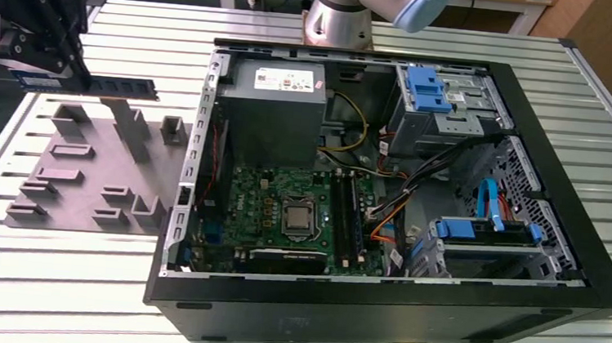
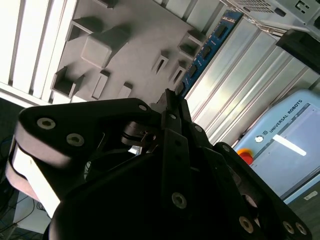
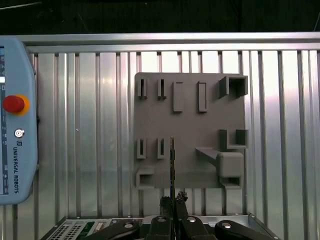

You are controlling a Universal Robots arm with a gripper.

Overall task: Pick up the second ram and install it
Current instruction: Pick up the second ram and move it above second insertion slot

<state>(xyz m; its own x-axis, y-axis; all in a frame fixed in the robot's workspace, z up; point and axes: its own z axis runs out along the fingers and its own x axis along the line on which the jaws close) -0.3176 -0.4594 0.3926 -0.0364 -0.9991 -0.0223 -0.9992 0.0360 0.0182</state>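
The second ram (image 1: 123, 87), a thin blue stick with black chips, hangs level in the air over the far edge of the grey fixture tray (image 1: 86, 179), at the exterior view's left. My gripper (image 1: 70, 78) is shut on it. In the first wrist view the ram (image 3: 172, 162) shows edge-on as a thin line running out from the gripper (image 3: 172, 200) over the tray (image 3: 200, 125). In the second wrist view the ram (image 2: 206, 48) reaches past the gripper (image 2: 172, 102) beside the tray (image 2: 125, 40).
An open black computer case (image 1: 561, 265) lies at the exterior view's right, with the motherboard (image 1: 282, 198) and long black memory slots (image 1: 348, 216) inside. The arm's base (image 1: 338, 18) stands behind it. A teach pendant (image 3: 15, 120) rests on the slatted metal table (image 3: 85, 125).
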